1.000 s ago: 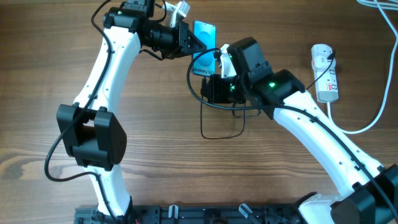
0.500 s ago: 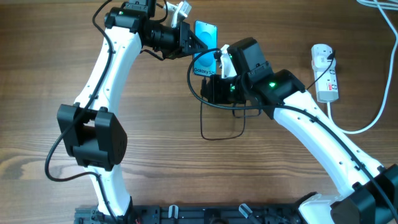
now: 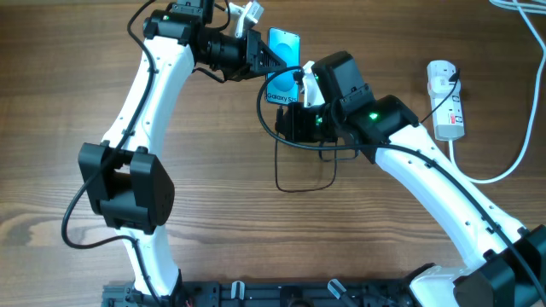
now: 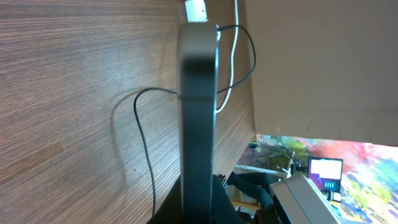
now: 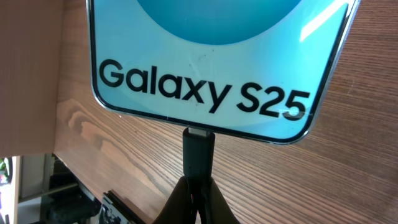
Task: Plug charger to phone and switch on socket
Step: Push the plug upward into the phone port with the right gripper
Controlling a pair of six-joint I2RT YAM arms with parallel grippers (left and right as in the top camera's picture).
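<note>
The phone (image 3: pixel 282 53) has a cyan screen reading "Galaxy S25" (image 5: pixel 205 62). My left gripper (image 3: pixel 258 56) is shut on it and holds it tilted above the table; the left wrist view shows it edge-on (image 4: pixel 198 124). My right gripper (image 3: pixel 300 102) is shut on the charger's dark connector tip (image 5: pixel 198 152), which sits at the port in the phone's bottom edge. The thin black charger cable (image 3: pixel 294 170) hangs in a loop above the table. The white socket (image 3: pixel 446 98) lies at the right, with the black plug end (image 3: pixel 452 80) in it.
A thick white lead (image 3: pixel 520 136) runs from the socket toward the right edge. A black rail (image 3: pixel 281 294) lines the table's front edge. The left wrist view shows the table's far edge and a white cable (image 4: pixel 233 56).
</note>
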